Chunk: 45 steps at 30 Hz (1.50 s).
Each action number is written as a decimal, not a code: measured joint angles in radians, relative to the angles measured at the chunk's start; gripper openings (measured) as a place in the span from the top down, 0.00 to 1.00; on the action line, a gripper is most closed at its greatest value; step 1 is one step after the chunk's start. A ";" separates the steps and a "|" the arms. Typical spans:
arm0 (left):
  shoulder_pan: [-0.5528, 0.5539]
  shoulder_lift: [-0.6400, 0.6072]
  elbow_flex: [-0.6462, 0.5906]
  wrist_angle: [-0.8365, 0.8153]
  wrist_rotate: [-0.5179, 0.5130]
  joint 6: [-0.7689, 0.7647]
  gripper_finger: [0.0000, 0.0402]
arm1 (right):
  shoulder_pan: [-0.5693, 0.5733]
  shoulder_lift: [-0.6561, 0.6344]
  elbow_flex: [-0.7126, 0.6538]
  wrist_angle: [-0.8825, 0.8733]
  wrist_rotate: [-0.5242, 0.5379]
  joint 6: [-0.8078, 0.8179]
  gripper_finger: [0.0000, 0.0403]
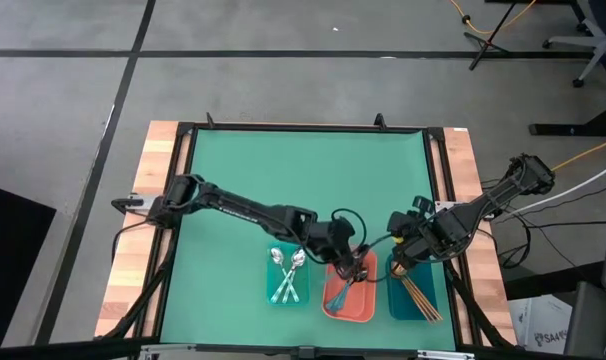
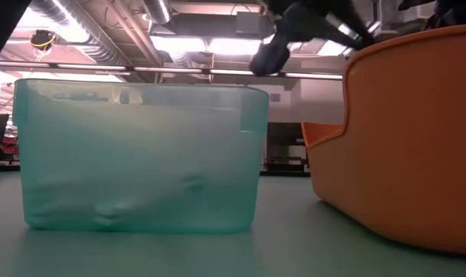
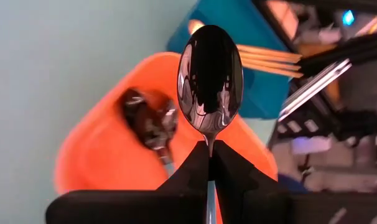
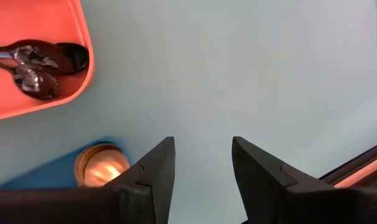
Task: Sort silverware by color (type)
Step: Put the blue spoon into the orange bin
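1. Now: left tool (image 3: 208,163) pressed together on the neck of a dark spoon (image 3: 210,78), bowl pointing away from the wrist, held above the coral tray (image 1: 355,300).
2. Already in that tray: two dark spoons (image 3: 150,123), bowls toward one end; the carried one belongs with them.
3. Right tool (image 4: 200,163) spread and holding nothing, hovering over the green worktop (image 1: 283,170) just beside the blue tray (image 1: 415,295), where the gold spoons (image 1: 419,290) lie.
4. Silver spoons (image 1: 287,272) crossed in the teal tray (image 1: 273,295); no loose spoon visible on the worktop in the high view.
5. Judged as the last drop of the sort, so worth doing cleanly.
6. Lower over the middle of the coral tray rather than its rim, handle roughly along the tray's long side.
7. Descend until the bowl is close to the resting spoons before spreading the fingers; a release from height likely bounces the spoon off the wall or knocks the others.
8. Keep clear of the right arm, which sits near; lift straight up after release.
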 joint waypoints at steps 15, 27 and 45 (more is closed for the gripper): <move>-0.104 0.081 0.001 0.199 -0.053 -0.517 0.99 | 0.000 0.000 0.000 0.003 0.070 -0.060 0.63; -0.073 0.149 0.001 0.200 -0.010 -0.671 0.99 | 0.000 0.000 0.000 0.004 0.106 -0.088 0.63; -0.040 0.197 0.000 0.204 0.054 -0.744 0.99 | 0.000 0.001 0.000 0.003 0.110 -0.090 0.63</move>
